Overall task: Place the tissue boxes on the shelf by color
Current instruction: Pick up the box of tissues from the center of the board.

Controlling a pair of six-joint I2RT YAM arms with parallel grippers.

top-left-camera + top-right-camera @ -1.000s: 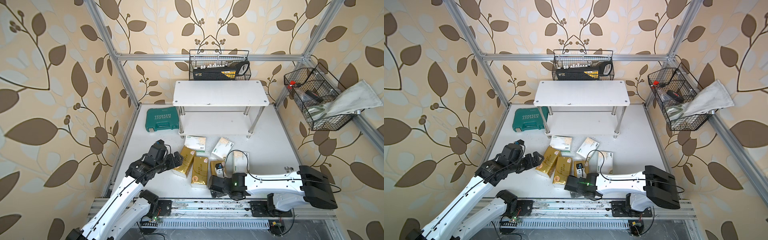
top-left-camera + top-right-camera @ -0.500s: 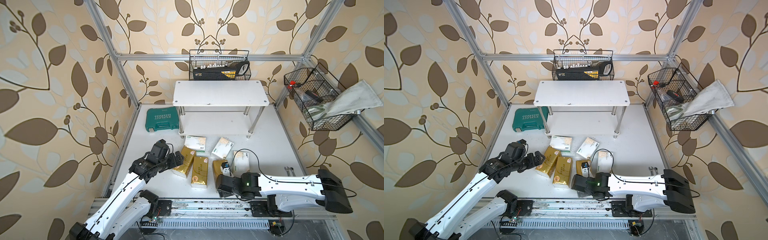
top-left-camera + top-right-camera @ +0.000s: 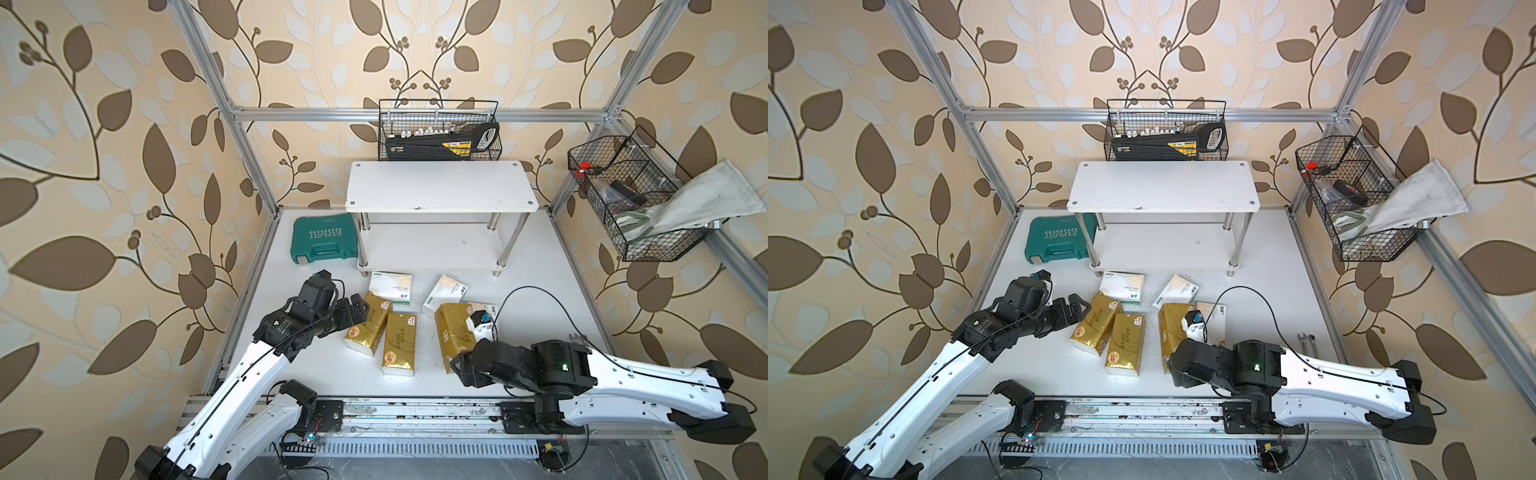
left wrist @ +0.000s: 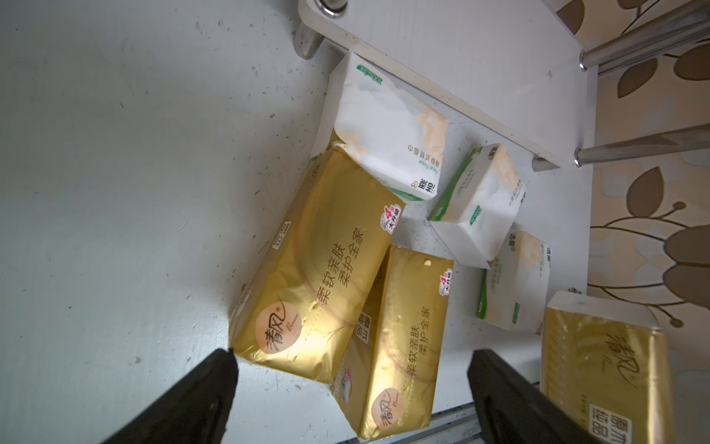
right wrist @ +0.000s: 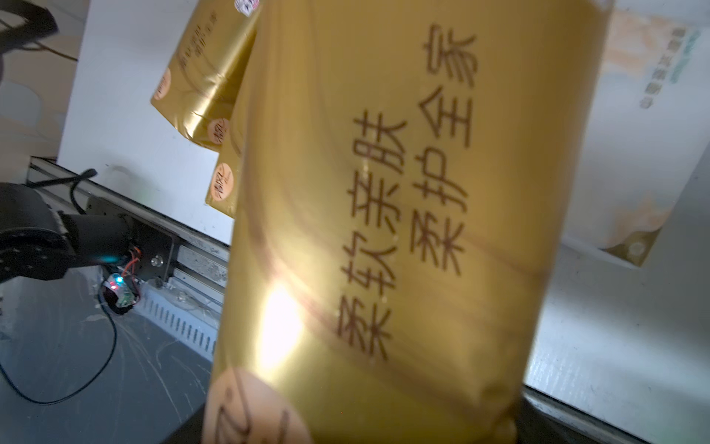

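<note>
Right gripper (image 3: 459, 368) is pinching the near end of the right gold pack (image 5: 384, 230), close to the bench (image 3: 316, 374) front edge, right of centre. A white pack (image 3: 1214, 318) lies on the bench below it. The gold pack is lifted clear of the bench.

Left gripper (image 4: 351, 359) is spread wide and holding nothing. It's hovering by the left side of the left gold pack (image 4: 319, 269). Looks staged for the next gold pick.

- Middle gold pack (image 3: 400, 343) lies touching the left one, so a side grab there would catch both.
- The other two white packs (image 3: 390, 284) (image 3: 444, 291) sit just in front of the shelf's front legs. The left one touches the far end of the left gold pack.
- Shelf (image 3: 440, 187) stands at the bench's back edge with both boards bare, so no sorting is done yet.
- Teal case (image 3: 324, 243) is in the back-left corner beside the shelf legs, not in play.

Risk: soft foil wrap held by one end may sag or slip in transit.
</note>
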